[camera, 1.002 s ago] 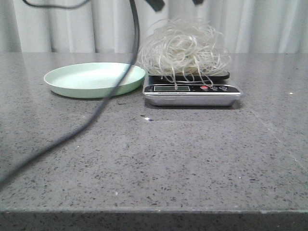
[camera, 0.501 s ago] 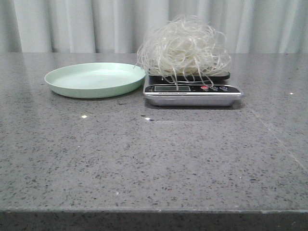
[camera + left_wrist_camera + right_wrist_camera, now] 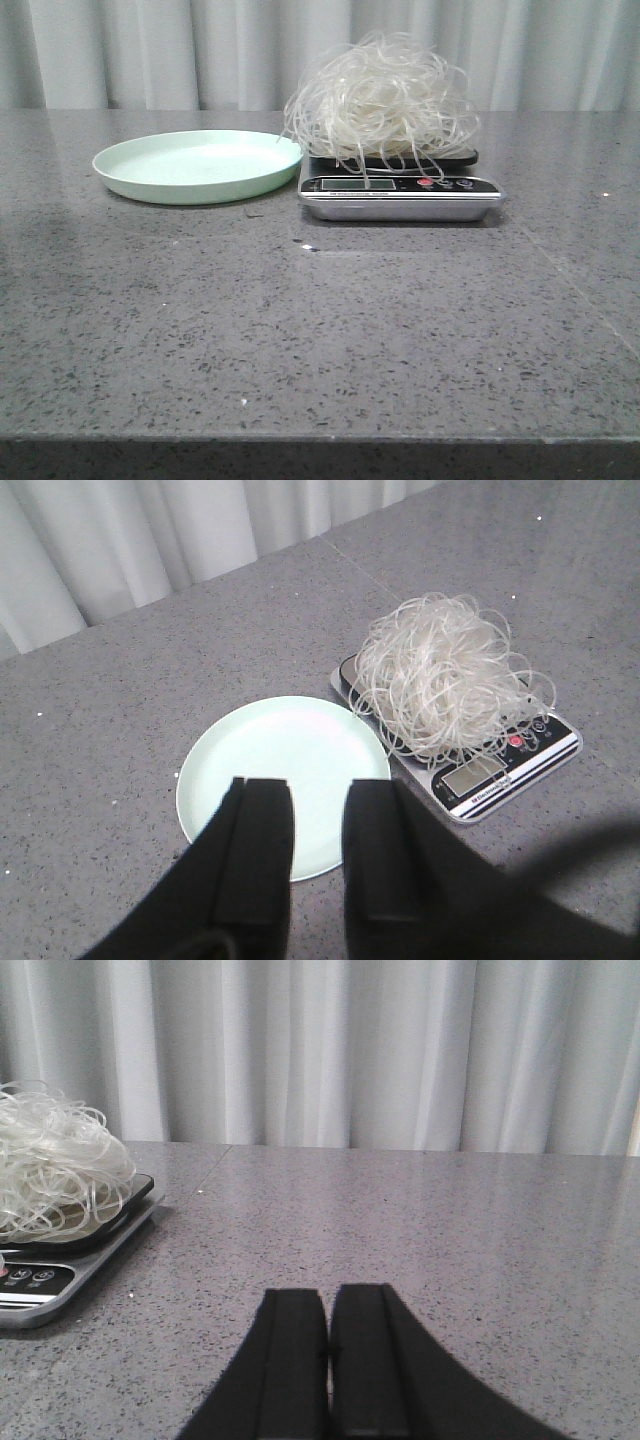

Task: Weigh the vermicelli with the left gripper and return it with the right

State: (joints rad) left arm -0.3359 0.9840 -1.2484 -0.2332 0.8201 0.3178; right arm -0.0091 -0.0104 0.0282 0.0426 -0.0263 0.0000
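The vermicelli (image 3: 380,100), a fluffy whitish bundle of loose strands, rests on the kitchen scale (image 3: 400,190); some strands hang over its display. It also shows in the left wrist view (image 3: 440,675) and the right wrist view (image 3: 55,1170). The pale green plate (image 3: 195,165) sits empty just left of the scale. My left gripper (image 3: 318,785) is open and empty, high above the plate's near edge (image 3: 250,745). My right gripper (image 3: 328,1295) is shut and empty, low over bare table to the right of the scale (image 3: 60,1270). Neither gripper shows in the front view.
Grey speckled stone table (image 3: 320,330) runs to a front edge near the camera. White curtains (image 3: 150,50) hang behind the table. A dark blurred cable shadow crosses the corner of the left wrist view (image 3: 560,860).
Two seconds ago a dark cable and the arm hung across the front view over the plate; they have left the view. The vermicelli stays on the scale.
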